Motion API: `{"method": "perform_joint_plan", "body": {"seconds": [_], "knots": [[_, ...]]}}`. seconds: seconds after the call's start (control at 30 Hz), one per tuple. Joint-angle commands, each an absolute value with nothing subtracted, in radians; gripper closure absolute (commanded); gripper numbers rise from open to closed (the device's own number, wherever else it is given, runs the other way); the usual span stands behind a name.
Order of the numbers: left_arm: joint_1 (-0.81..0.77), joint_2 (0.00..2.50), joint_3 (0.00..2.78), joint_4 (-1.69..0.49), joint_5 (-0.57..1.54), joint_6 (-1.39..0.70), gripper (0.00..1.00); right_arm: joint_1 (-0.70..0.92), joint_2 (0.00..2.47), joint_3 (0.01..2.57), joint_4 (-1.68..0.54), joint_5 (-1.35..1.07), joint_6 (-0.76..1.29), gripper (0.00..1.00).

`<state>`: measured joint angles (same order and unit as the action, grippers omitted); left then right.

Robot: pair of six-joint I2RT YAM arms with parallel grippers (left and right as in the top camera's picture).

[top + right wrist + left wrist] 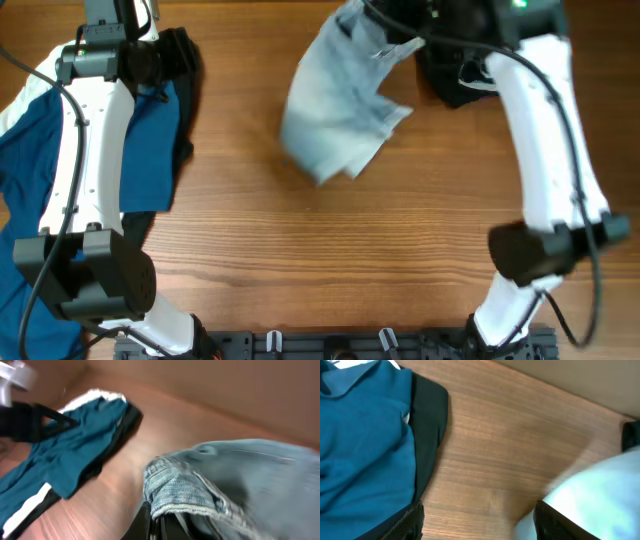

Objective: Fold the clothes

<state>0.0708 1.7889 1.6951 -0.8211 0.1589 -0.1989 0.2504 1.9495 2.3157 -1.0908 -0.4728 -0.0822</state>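
R tool is clamped on an edge of the denim shorts. Wrist cam shows a stitched denim seam pinched btw the fingers. Shorts hang off it at the far-centre of the counter, bunched up. Can't tell if the low end touches the wood. They're blurred in both wrist views.

My read: the single-edge grip is to lift them off the dark heap under the R arm and let gravity drop the bunching out before any fold.

L tool is partly open w/ nothing in it, low beside the blue garment, which has a black garment under it. Looks parked by that pile facing the shorts, prob so it can take a 2nd corner.

Fold not begun. Shorts need laying flat first.
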Motion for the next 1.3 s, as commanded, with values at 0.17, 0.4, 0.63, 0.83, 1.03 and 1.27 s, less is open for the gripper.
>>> {"method": "perform_joint_plan", "body": {"seconds": [0.17, 0.4, 0.63, 0.83, 1.03, 1.27], "knots": [[0.072, 1.771, 1.696, -0.744, 0.229, -0.187, 0.29, 0.251, 1.642, 2.338, -1.01, -0.335, -0.108, 0.96], [0.124, 1.757, 1.696, -0.748, 0.239, -0.165, 0.29, 0.317, 1.783, 2.341, -1.132, -0.416, -0.071, 0.96], [0.149, 1.754, 1.696, -0.771, 0.238, -0.16, 0.29, 0.318, 1.713, 2.423, -1.267, -0.181, 0.055, 0.96], [0.149, 1.754, 1.696, -0.77, 0.238, -0.13, 0.29, 0.316, 1.592, 2.466, -1.288, -0.169, -0.007, 0.96], [0.148, 1.754, 1.696, -0.768, 0.239, -0.131, 0.29, 0.317, 1.717, 2.461, -1.272, -0.182, 0.019, 0.96], [0.149, 1.754, 1.696, -0.758, 0.235, -0.109, 0.29, 0.412, 1.916, 2.461, -1.32, -0.374, -0.051, 0.96]]}}
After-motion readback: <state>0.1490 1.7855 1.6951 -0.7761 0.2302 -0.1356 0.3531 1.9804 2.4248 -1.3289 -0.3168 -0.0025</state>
